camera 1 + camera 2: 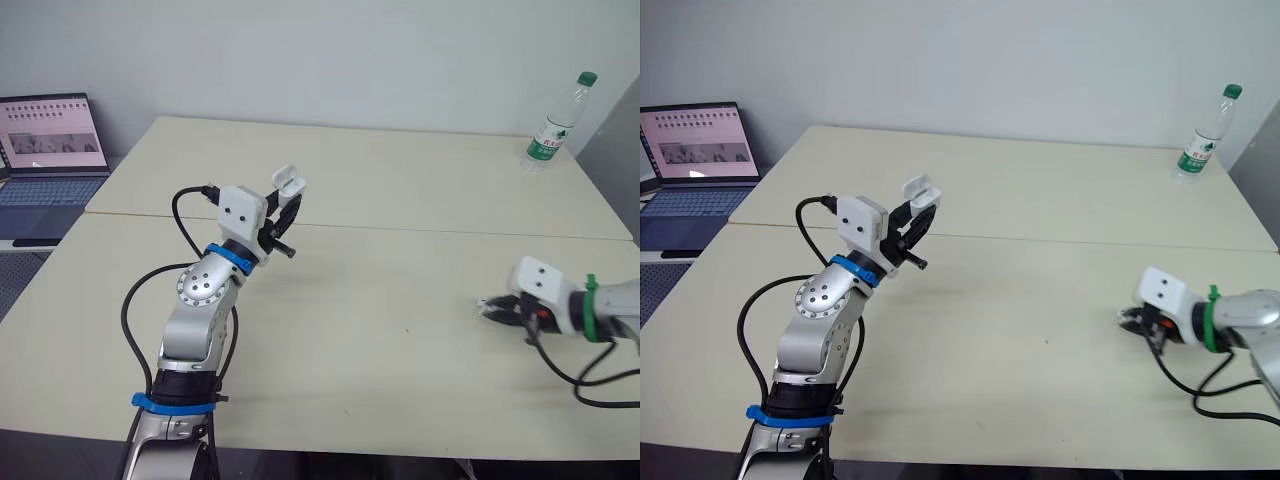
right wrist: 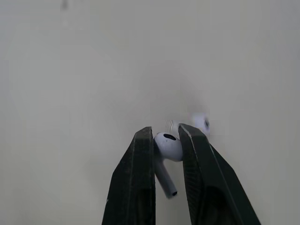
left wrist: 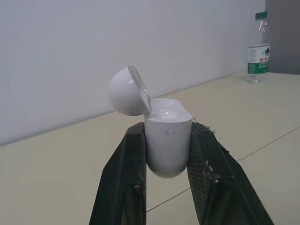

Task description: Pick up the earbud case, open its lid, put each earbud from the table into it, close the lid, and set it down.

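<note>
Beige table, open earbud case, pinched earbud

Both head eyes look forward and down over the whole table, with the water bottle at two o'clock. Close behind the left gripper, its wrist camera faces the wall and that bottle; the right gripper camera faces the table closely.

The left arm is silver-grey metal, with a round screw-ringed joint, bright blue bands and looping black cables. A white box-shaped wrist housing with two dark dots sits just behind the left tool, which has two black textured fingers. Behind the right tool are a similar white box, a green band around the grey forearm, and a trailing black cable.
</note>
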Controlling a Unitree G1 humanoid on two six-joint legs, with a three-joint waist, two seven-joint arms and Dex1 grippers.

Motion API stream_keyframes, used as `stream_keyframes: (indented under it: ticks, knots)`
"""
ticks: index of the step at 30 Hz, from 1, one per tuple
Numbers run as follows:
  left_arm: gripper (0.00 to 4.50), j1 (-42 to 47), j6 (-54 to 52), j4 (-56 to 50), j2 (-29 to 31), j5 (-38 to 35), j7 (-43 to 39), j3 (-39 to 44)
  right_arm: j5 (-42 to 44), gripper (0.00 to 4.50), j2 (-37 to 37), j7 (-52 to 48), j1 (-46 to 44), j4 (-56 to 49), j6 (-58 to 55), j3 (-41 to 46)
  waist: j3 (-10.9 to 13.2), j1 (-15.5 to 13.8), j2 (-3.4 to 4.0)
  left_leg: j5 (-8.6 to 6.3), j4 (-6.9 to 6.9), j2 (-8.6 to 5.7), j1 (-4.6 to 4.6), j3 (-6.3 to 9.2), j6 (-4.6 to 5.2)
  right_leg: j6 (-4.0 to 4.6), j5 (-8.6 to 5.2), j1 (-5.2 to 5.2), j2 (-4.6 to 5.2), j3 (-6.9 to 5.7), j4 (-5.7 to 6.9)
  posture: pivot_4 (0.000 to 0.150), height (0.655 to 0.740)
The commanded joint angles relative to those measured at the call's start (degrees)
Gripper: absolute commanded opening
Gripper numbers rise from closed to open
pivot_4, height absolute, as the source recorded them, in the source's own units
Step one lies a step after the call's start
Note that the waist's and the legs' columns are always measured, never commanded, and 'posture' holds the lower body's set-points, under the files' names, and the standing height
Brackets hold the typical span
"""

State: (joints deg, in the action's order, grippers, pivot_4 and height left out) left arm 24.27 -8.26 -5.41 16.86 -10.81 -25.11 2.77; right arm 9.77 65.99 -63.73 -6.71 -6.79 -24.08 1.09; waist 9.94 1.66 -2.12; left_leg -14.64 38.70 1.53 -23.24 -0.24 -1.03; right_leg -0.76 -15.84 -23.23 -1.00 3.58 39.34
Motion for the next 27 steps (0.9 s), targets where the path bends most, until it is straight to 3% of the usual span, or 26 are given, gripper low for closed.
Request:
stream_keyframes:
  ticks: [1,12,19,25,27]
  knots:
    - [0.79,1.0,2.0,-0.4,-0.8,0.2,0.4,-0.5,-4.4,0.4,3.3,-2.7,-0.7,7.6,9.0,-0.8,0.0,0.0,-0.01,0.0,-0.01,0.0,0.07,-0.05,0.0,-0.01,0.0,0.04,0.0,0.04,-0.01,0.15,0.74]
    - [0.79,0.8,3.2,0.0,-1.2,0.9,0.1,-1.1,-15.2,0.4,5.2,-6.3,-6.8,30.5,28.1,-7.2,0.0,0.0,0.01,0.0,-0.12,0.02,0.26,-0.23,-0.01,-0.04,0.01,0.12,-0.02,0.24,-0.01,0.15,0.74]
    - [0.79,0.0,2.4,-1.4,-0.4,0.6,-0.2,-0.9,-16.8,0.4,4.3,-8.6,-9.2,34.6,31.0,-8.1,0.0,0.0,0.01,0.0,-0.11,0.01,0.27,-0.22,-0.01,-0.04,0.01,0.14,0.0,0.24,-0.01,0.15,0.74]
    - [0.79,-0.3,1.4,-2.4,-0.1,0.4,-0.2,-0.9,-17.1,2.41,4.0,-9.0,-9.7,35.9,31.7,-8.7,0.0,0.0,0.01,0.0,-0.11,0.01,0.27,-0.2,-0.01,-0.05,0.02,0.15,0.02,0.21,-0.01,0.15,0.74]
    - [0.79,-0.4,1.2,-2.7,-0.2,0.4,-0.1,-0.9,-17.3,2.41,4.3,-9.2,-10.0,36.6,32.2,-8.8,0.0,0.0,0.01,0.0,-0.11,0.01,0.27,-0.18,-0.01,-0.04,0.02,0.16,0.02,0.2,-0.01,0.15,0.74]
